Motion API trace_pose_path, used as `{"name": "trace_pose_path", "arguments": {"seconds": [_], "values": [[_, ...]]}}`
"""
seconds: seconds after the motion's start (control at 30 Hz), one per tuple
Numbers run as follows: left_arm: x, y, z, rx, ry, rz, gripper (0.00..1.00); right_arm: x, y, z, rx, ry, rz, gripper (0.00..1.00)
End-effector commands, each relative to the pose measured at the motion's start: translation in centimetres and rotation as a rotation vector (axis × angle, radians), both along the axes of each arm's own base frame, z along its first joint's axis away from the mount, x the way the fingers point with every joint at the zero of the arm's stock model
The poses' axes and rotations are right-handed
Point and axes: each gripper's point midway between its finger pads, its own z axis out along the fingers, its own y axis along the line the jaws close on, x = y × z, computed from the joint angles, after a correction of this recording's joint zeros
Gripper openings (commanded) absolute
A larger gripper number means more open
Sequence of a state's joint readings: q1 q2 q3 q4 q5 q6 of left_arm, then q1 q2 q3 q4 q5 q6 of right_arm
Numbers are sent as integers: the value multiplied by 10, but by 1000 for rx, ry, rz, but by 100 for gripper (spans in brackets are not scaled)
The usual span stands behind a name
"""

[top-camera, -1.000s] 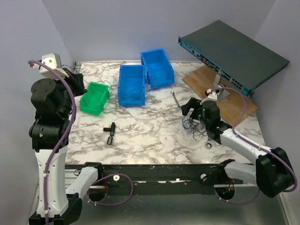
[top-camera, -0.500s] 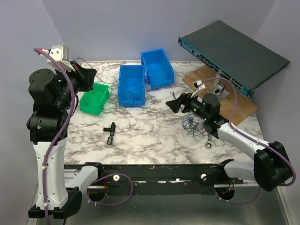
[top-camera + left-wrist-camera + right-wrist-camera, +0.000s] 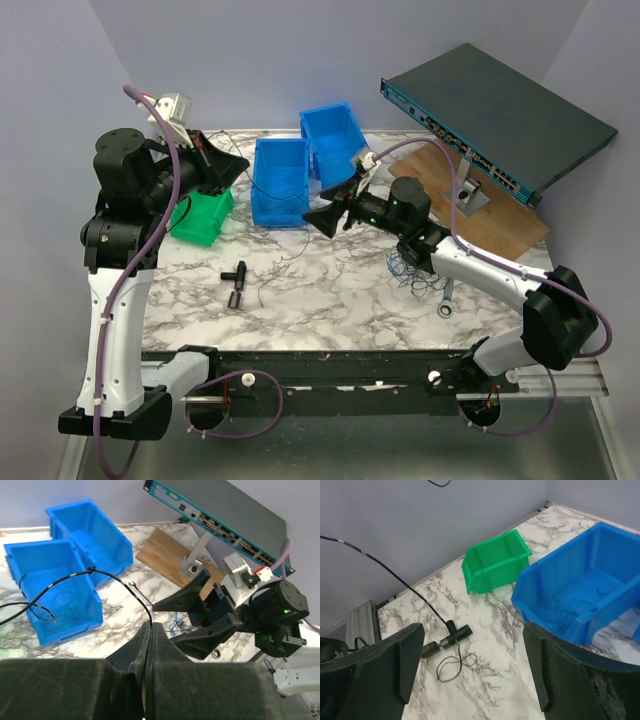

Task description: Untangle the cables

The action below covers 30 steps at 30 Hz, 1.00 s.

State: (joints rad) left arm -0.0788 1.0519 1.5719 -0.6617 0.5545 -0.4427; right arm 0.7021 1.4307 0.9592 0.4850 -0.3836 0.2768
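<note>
A thin black cable (image 3: 90, 572) runs out of my left gripper (image 3: 149, 626), which is shut on it and held high over the table's left side (image 3: 242, 164). The cable hangs down past the right gripper, and its lower end (image 3: 451, 666) lies looped on the marble (image 3: 266, 280). The rest of the cables (image 3: 410, 270), a small blue and dark knotted bundle, lie on the table to the right (image 3: 181, 626). My right gripper (image 3: 313, 217) hovers over the middle of the table, pointing left, open and empty (image 3: 474, 645), away from the bundle.
A black T-shaped fitting (image 3: 448, 637) lies beside the cable's loop. A green bin (image 3: 204, 210) and two blue bins (image 3: 280, 182) stand at the back. A silver wrench (image 3: 445, 300), a wooden board (image 3: 480, 215) and a tilted network switch (image 3: 500, 105) are on the right.
The left arm swung right, drawing the black cable out over the table. The right arm left the bundle and reached left to the table's middle, staying open.
</note>
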Motion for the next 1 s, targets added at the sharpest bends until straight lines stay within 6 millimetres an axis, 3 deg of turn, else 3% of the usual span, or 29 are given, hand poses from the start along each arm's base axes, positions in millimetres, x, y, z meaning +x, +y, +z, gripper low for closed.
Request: {"name": "trace_pose_path", "arguments": {"seconds": [0.0, 0.03, 0.1, 0.17, 0.23, 0.27, 0.33, 0.4, 0.5, 0.63, 0.77, 0.97], "values": [[-7, -18, 0, -17, 1, -98, 0, -16, 27, 6, -30, -89, 121, 87], [-6, -18, -2, -15, 6, -100, 0, -18, 31, 4, -36, -94, 129, 85], [-6, -20, -4, -12, 12, -110, 0, -15, 34, 2, -41, -94, 111, 71], [-3, -19, -8, -6, 23, -103, 0, -15, 35, 4, -33, -91, 109, 44], [6, -10, -19, 12, 60, -35, 0, -15, 33, 9, -13, -83, 90, 9], [12, -4, -29, 25, 97, 11, 0, -12, 28, 14, -1, -82, 57, 1], [24, 9, -54, 37, 178, 113, 0, -3, 16, 23, 29, -62, -45, 1], [33, 9, -95, 2, 276, 153, 0, 11, 0, 37, 50, -46, -171, 1], [38, -13, -153, -141, 387, 90, 0, 33, -20, 53, 46, -5, -343, 1], [42, -41, -219, -164, 523, 48, 0, 48, -22, 77, 36, 3, -412, 1], [46, -70, -240, -132, 574, -11, 0, 71, -25, 92, 33, 0, -501, 1], [64, -89, -230, -129, 552, -51, 0, 108, -24, 113, 53, 57, -546, 1]]}}
